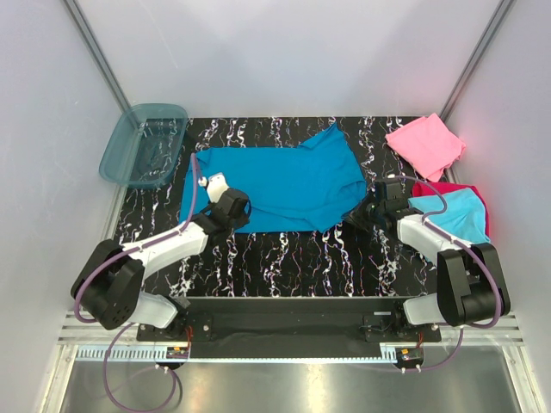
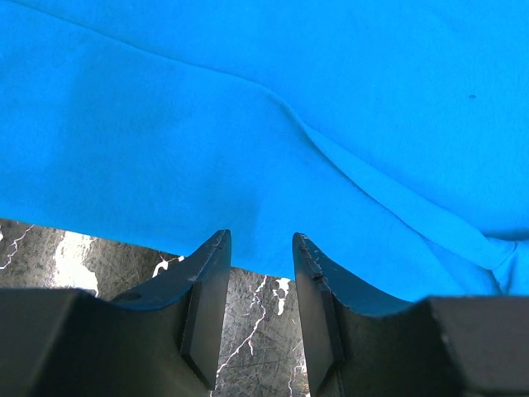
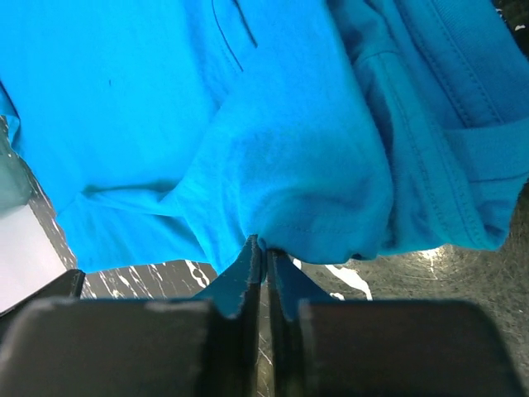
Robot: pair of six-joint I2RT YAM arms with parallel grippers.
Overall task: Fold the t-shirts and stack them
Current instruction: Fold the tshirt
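The teal t-shirt (image 1: 275, 188) is lying spread on the marbled table (image 1: 284, 258). The right gripper (image 3: 264, 246), reaching low, is pinching its right edge. The left gripper (image 2: 260, 241) is hovering narrowly parted at its near hem.

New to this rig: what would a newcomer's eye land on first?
A large teal-blue t-shirt lies spread across the middle of the black marbled table. The right pincer is shut on its bunched right edge, the left pincer open at its near hem. A folded pink t-shirt sits far right.

Teal-blue t-shirt (image 1: 275, 185) on black, white-veined table (image 1: 284, 258).
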